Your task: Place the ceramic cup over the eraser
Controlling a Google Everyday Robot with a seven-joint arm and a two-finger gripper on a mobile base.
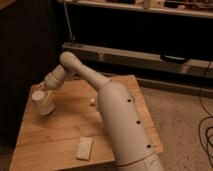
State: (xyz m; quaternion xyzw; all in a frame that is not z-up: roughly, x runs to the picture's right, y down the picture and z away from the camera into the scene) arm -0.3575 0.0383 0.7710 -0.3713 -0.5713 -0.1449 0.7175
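Note:
The off-white ceramic cup is at the left side of the wooden table, tilted, with its round base facing up and to the left. My gripper is at the end of the arm, which reaches left across the table. It is opening at the cup's right side, and the cup is at or just above the tabletop. The dark eraser is hidden or out of view.
A tiny white ball lies near the middle of the table beside the arm. A pale flat slab lies near the front edge. A dark wall stands to the left, and a low shelf rail runs behind the table.

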